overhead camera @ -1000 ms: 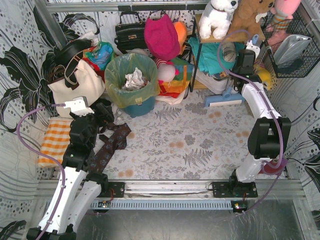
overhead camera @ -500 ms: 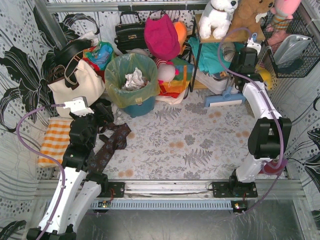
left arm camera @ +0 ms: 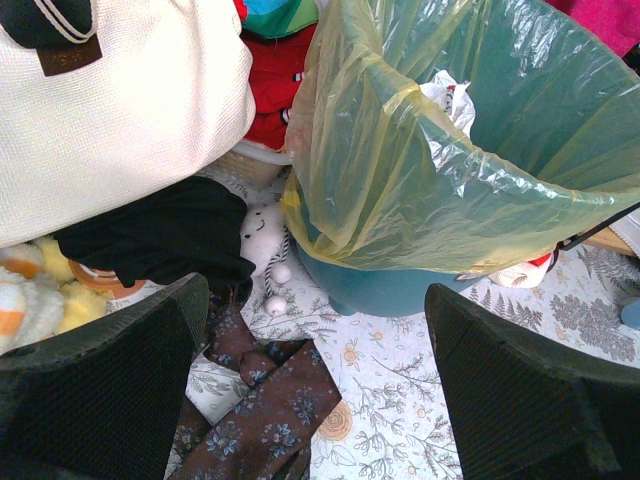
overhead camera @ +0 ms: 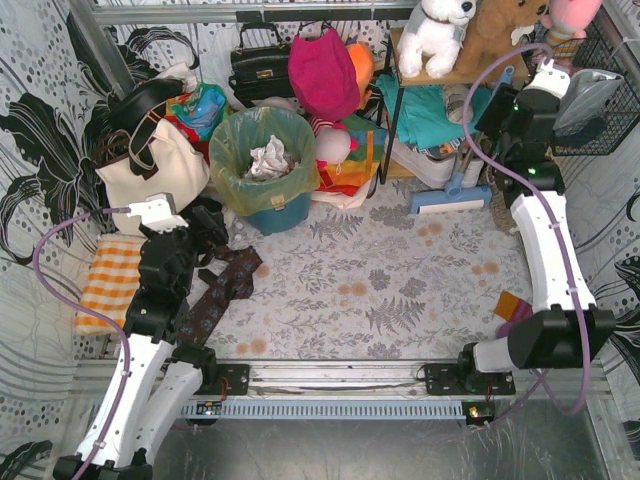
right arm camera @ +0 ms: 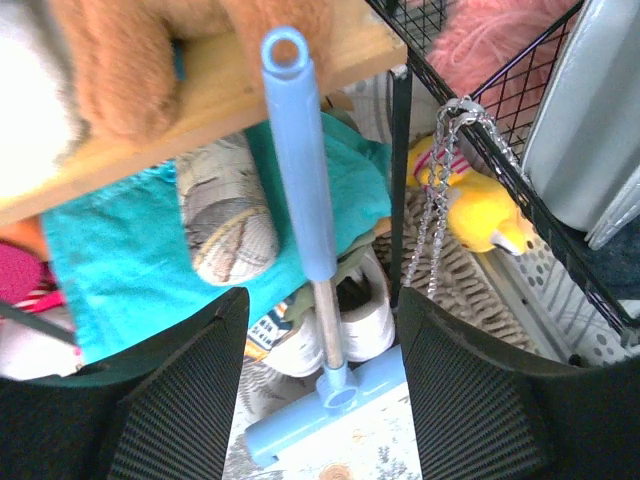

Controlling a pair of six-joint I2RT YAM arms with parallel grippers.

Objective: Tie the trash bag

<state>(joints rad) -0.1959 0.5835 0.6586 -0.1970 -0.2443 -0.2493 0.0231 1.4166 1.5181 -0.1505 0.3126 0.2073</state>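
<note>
The trash bag is a thin yellow-green liner lining a round teal bin at the back left, its mouth open, with crumpled white paper inside. In the left wrist view the bag fills the upper right, folded over the bin's rim. My left gripper is open and empty, raised and to the left of the bin, with its fingers apart over the floor. My right gripper is open and empty, far from the bag, at the shelf on the back right, facing a blue mop handle.
A cream canvas tote and a black cloth lie left of the bin. A brown floral tie lies under my left gripper. Bags, plush toys, a wooden shelf, a wire basket and a blue mop crowd the back.
My right arm has stretched up and back to the right, and its gripper has risen toward the shelf. The left arm and the bag have not moved.
</note>
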